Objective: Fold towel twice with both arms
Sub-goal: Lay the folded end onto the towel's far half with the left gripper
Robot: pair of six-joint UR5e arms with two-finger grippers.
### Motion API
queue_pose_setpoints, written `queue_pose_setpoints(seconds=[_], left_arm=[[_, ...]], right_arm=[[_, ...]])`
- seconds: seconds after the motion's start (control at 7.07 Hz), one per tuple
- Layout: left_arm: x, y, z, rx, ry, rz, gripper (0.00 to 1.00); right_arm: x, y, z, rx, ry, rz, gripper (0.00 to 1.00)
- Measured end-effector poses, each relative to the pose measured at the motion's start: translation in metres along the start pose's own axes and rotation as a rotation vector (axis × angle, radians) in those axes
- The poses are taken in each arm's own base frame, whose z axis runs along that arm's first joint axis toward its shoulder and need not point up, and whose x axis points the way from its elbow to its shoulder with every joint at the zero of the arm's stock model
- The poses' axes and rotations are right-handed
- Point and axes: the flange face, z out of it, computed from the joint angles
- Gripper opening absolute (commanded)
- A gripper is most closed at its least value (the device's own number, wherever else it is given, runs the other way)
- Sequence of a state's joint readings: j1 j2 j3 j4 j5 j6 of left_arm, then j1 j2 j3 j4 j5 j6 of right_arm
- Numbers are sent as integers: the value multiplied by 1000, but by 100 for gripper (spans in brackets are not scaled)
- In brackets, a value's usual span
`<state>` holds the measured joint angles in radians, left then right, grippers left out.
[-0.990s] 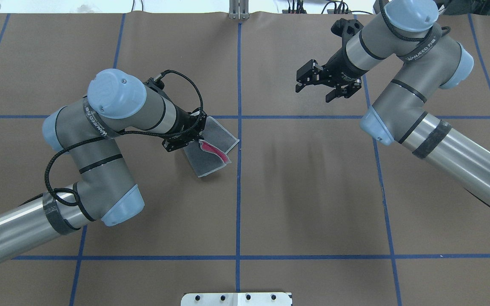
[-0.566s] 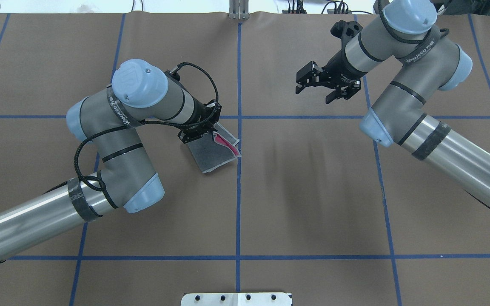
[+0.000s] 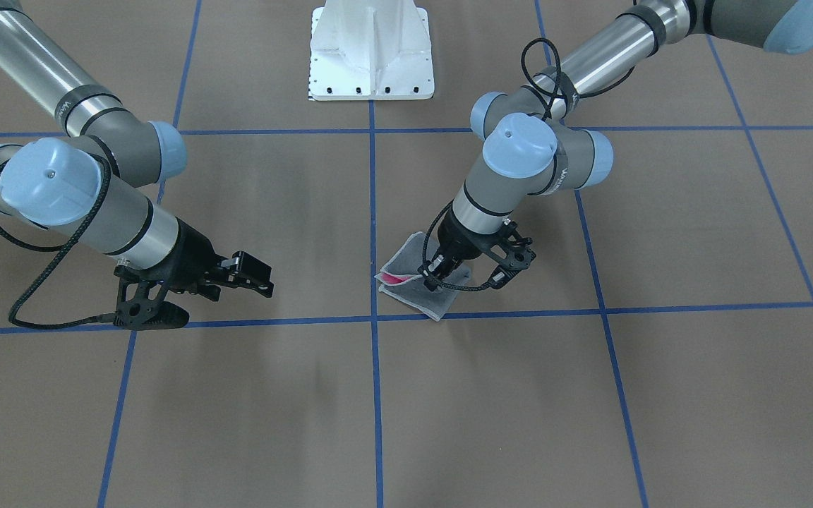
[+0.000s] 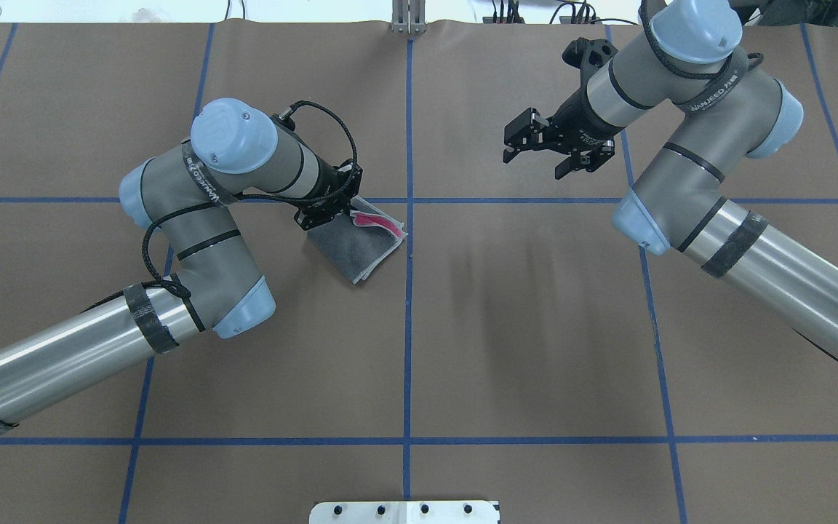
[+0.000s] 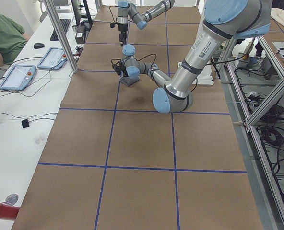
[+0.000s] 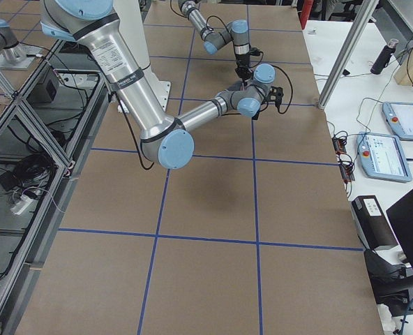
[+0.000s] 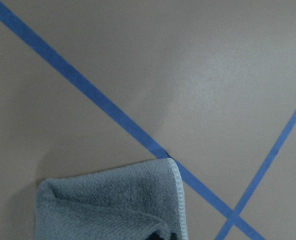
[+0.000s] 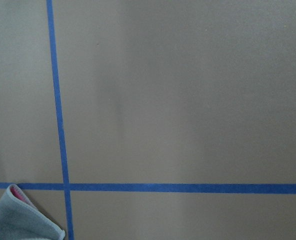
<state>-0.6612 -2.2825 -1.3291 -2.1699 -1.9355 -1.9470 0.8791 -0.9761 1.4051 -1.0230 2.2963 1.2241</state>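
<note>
We counted one small square terry towel [image 4: 361, 247], grey with a pink strip showing, folded on the brown table cover [image 4: 535, 327] just beside one blue tape crossing [image 4: 409, 200]. Of two black two-finger grippers, the left gripper [image 4: 345, 212] pinched the towel's raised edge; the right gripper [image 4: 534, 164] hung well apart, jaws wide.

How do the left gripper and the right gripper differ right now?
The left gripper is down at the towel; the right gripper hangs over the table, away from the towel. The left gripper's fingers pinch the towel's edge; the right gripper is open and empty. Both are black two-finger grippers.
</note>
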Motion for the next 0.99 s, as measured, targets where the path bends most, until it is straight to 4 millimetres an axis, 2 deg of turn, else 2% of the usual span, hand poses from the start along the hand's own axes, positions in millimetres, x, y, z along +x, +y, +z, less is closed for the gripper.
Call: queue_pose_setpoints(seconds=[0.99], left_arm=[[5, -34, -18, -4, 16, -36, 0]], right_arm=[[0, 3, 5, 4, 6, -3, 100]])
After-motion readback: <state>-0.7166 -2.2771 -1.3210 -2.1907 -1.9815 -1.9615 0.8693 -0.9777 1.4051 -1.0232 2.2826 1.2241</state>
